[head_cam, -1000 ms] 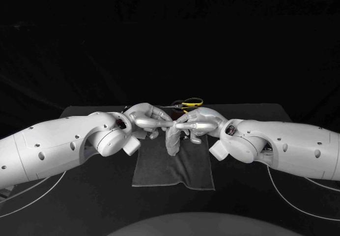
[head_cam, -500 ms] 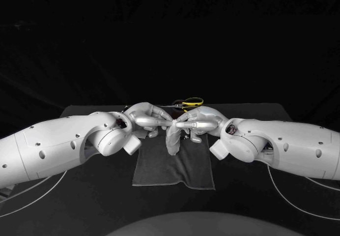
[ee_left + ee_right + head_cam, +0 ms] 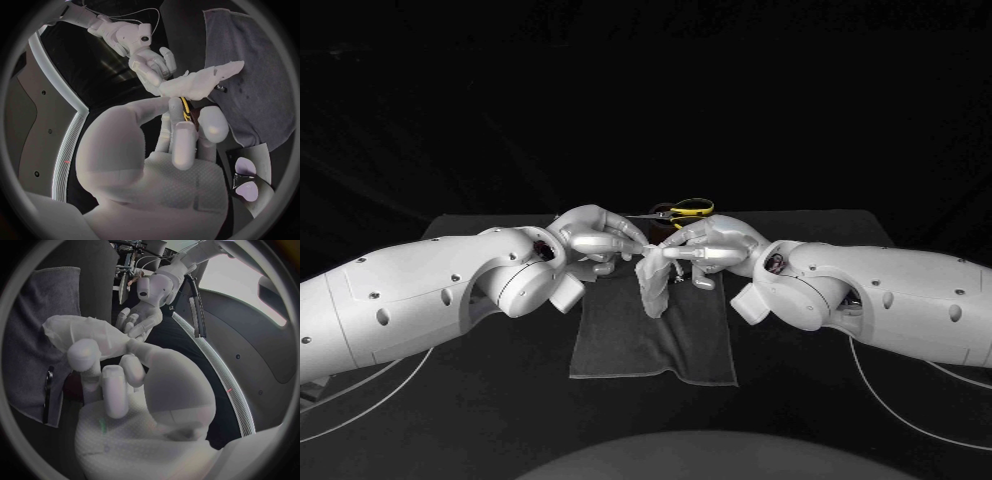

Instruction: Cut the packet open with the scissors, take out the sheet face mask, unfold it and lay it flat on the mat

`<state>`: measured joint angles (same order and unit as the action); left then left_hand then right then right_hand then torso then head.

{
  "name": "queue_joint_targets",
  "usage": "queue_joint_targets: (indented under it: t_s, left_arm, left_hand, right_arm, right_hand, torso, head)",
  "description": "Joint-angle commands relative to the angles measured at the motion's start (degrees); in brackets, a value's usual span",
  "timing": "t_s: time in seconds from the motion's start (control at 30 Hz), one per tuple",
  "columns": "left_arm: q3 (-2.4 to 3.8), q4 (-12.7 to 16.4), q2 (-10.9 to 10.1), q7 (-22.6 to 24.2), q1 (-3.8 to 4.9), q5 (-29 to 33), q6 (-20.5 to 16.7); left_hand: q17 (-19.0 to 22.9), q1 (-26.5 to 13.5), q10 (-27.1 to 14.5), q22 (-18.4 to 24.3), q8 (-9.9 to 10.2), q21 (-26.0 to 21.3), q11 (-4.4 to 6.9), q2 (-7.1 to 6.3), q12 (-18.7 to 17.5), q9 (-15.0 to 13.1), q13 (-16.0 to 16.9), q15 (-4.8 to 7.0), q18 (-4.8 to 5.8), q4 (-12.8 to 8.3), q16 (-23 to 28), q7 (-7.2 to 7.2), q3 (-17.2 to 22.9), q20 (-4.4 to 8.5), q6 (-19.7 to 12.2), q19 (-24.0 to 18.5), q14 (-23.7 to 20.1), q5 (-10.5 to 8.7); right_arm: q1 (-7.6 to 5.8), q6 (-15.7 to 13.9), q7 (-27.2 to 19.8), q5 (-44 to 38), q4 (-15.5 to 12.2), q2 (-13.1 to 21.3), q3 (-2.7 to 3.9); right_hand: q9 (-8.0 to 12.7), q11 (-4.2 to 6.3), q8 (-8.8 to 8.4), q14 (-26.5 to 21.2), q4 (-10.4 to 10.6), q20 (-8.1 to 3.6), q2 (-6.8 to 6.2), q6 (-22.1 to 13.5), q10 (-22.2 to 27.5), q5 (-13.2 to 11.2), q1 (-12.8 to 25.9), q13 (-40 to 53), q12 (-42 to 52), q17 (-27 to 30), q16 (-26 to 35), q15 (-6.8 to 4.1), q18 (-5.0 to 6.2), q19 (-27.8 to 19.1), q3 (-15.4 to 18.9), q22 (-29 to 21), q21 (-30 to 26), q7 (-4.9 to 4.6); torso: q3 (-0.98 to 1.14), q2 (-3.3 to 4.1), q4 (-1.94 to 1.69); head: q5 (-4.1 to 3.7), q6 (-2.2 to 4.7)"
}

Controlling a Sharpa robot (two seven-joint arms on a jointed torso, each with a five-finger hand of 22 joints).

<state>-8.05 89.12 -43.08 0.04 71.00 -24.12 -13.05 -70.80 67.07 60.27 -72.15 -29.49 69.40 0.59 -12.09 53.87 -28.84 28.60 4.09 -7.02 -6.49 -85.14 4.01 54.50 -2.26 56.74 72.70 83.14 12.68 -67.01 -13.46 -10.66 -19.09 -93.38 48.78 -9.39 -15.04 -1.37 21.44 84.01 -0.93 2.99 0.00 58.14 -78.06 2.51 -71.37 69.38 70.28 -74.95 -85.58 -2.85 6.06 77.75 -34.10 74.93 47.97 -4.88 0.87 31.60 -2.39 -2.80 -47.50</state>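
Observation:
A white folded sheet mask [image 3: 653, 285] hangs over the far part of the dark grey mat [image 3: 653, 345]. My left hand [image 3: 599, 240] and my right hand [image 3: 704, 250] meet fingertip to fingertip above the mat, and each pinches the mask's top edge. From the left wrist the mask [image 3: 200, 82] hangs from the fingertips of both hands, with the mat [image 3: 256, 80] beneath. From the right wrist, my right hand [image 3: 112, 375] pinches the mask [image 3: 87, 337], and the left hand [image 3: 140, 315] is at the same end. The yellow-handled scissors [image 3: 687, 210] lie behind the hands.
The black table [image 3: 877, 230] runs out to both sides of the mat. A dark flat thing with pale print [image 3: 247, 182], perhaps the packet, lies beside the mat near my left hand. Both forearms reach in low over the table's sides.
The hands have drawn very slightly apart, and the mask's top edge is spread a little wider between them. The mat and the scissors have not moved.

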Motion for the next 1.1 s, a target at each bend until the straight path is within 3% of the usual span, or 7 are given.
queue_joint_targets:
  t_s: [0.03,0.2,0.47,0.6,0.7,0.87,1.1]
  left_arm:
    - [0.03,0.1,-0.1,1.6,0.0,-0.7,-0.9]
    - [0.03,0.2,0.0,1.2,0.0,0.6,0.4]
    - [0.03,0.2,0.0,-1.2,0.01,-0.9,0.9]
    - [0.02,0.3,0.1,-2.0,0.01,-3.1,0.5]
    - [0.02,0.3,0.1,-2.3,0.01,-4.4,0.2]
    - [0.02,0.2,0.1,-2.3,0.01,-6.0,0.4]
    - [0.02,0.2,0.2,-1.4,0.01,-6.9,2.1]
  left_hand:
    - [0.6,-0.8,0.2,0.5,-1.5,-0.6,0.04,0.23,0.1,-5.3,0.0,-0.16,0.53,0.1,0.1,0.26,0.1,0.13,0.1,-0.3,0.1,0.24]
    - [2.2,-2.3,-1.4,3.6,-0.3,-4.6,-1.16,2.49,-3.2,-5.9,-1.6,-1.41,-0.13,2.6,0.8,1.14,-6.3,-0.91,-4.1,-3.2,-0.8,-1.22]
    - [4.0,-3.5,-2.8,6.6,4.1,-8.3,-2.81,-0.64,-4.4,-2.6,-2.3,-2.81,-0.59,7.2,1.4,2.35,-21.2,-2.19,-6.3,-4.1,-1.8,-2.55]
    - [4.9,-2.4,-3.9,8.2,5.0,-10.2,-3.45,-1.94,-4.0,-1.8,-2.1,-3.4,-0.9,8.1,1.8,3.07,-24.7,-2.66,-7.0,-4.9,-2.5,-3.73]
    - [7.1,0.1,-6.3,9.7,6.1,-12.1,-4.61,-2.26,-3.8,-0.7,-1.9,-4.35,-1.14,8.5,2.6,4.3,-27.7,-3.34,-9.2,-5.9,-3.7,-9.7]
    - [7.6,3.6,-8.3,10.4,5.8,-12.8,-5.42,-1.9,-2.5,-0.1,-1.6,-5.07,-1.29,8.2,2.6,5.1,-29.9,-4.09,-11.1,-6.1,-4.2,-9.78]
    - [8.0,6.2,-9.0,11.1,5.6,-13.7,-4.28,-1.5,-2.1,1.0,-1.9,-4.33,-1.55,7.7,2.6,3.99,-30.7,-3.86,-10.9,-6.7,-4.7,-9.83]
  right_arm:
    - [-0.01,-0.2,-0.7,-0.4,-0.1,0.0,0.06]
    - [0.0,-0.1,-0.6,-0.5,-0.1,-0.1,0.06]
    - [0.0,0.0,-0.6,-0.6,-0.2,-0.2,0.06]
    - [0.01,0.0,-0.6,-0.7,-0.3,-0.3,0.06]
    - [0.01,0.0,-0.6,-0.7,-0.3,-0.3,0.06]
    - [0.01,0.0,-0.6,-0.8,-0.4,-0.3,0.06]
    - [0.01,0.0,-0.6,-0.9,-0.4,-0.3,0.06]
  right_hand:
    - [-2.9,1.05,3.0,4.5,-0.1,-0.1,0.76,0.3,-1.3,0.3,0.0,-0.1,0.3,-9.8,-0.1,-0.48,0.88,0.2,-0.3,2.0,0.2,0.05]
    - [-2.9,1.05,3.0,4.5,-0.1,-0.1,0.76,0.3,-1.3,0.3,0.0,-0.1,0.3,-9.8,-0.1,-0.48,0.88,0.2,-0.3,2.0,0.2,0.05]
    - [-2.9,1.05,3.0,4.5,-0.1,-0.1,0.76,0.3,-1.3,0.3,0.0,-0.1,0.3,-9.8,-0.1,-0.48,0.88,0.2,-0.3,2.0,0.2,0.05]
    - [-2.9,1.05,3.0,4.5,-0.1,-0.1,0.76,0.3,-1.3,0.3,0.0,-0.1,0.3,-9.8,-0.1,-0.48,0.88,0.2,-0.3,2.0,0.2,0.05]
    - [-3.0,1.06,3.09,4.5,-0.2,-0.11,0.74,0.3,-1.3,0.3,0.1,0.0,0.3,-9.8,-0.1,-0.49,0.88,0.3,-0.5,2.0,0.3,0.05]
    - [-3.0,1.06,3.09,4.5,-0.2,-0.11,0.74,0.3,-1.3,0.3,0.1,0.0,0.3,-9.8,-0.1,-0.49,0.88,0.3,-0.5,2.0,0.3,0.05]
    - [-3.0,1.06,3.09,4.5,-0.2,-0.11,0.74,0.3,-1.3,0.3,0.1,0.0,0.3,-9.8,-0.1,-0.49,0.88,0.3,-0.5,2.0,0.3,0.05]
  torso:
    - [0.01,-0.01,-0.01]
    - [-0.02,-0.01,-0.01]
    - [0.0,0.01,-0.03]
    - [0.02,0.01,-0.03]
    - [0.01,0.01,-0.03]
    - [0.0,0.0,0.0]
    - [0.0,0.01,-0.02]
  head:
    - [0.01,0.07]
    - [-0.01,0.12]
    - [0.07,0.32]
    - [0.08,0.32]
    - [0.07,0.3]
    - [0.08,0.25]
    - [0.09,0.21]
